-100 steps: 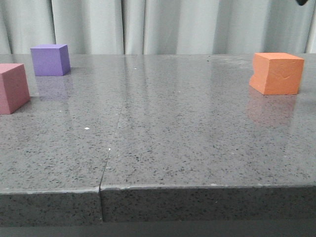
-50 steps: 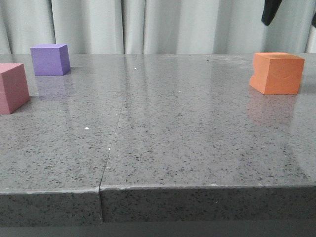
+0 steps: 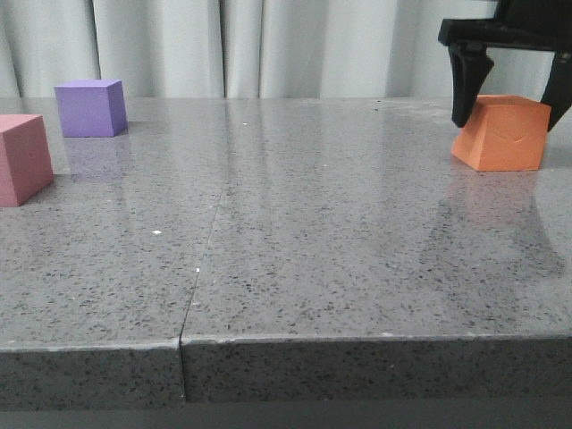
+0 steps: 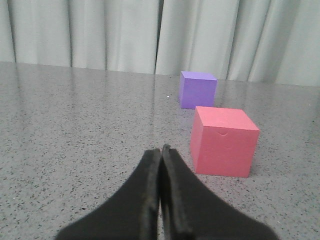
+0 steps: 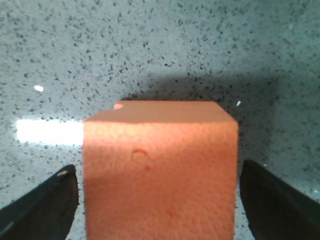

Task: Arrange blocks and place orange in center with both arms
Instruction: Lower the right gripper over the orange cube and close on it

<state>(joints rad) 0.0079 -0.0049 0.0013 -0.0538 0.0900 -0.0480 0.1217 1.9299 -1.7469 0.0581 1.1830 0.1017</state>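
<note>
The orange cube with a small dent sits on the grey table at the far right. My right gripper is open and has come down over it, one finger on each side, gaps showing. In the right wrist view the orange cube fills the space between the spread fingers, not touched. The purple cube stands at the far left and the pink-red cube at the left edge. In the left wrist view my left gripper is shut and empty, near the pink-red cube, with the purple cube behind.
The speckled grey table has a seam running from front edge to back. Pale curtains hang behind the table. The table's front edge is close to the camera.
My right gripper has come down from the top right into view and now straddles the orange cube, open. The cubes have not moved.
</note>
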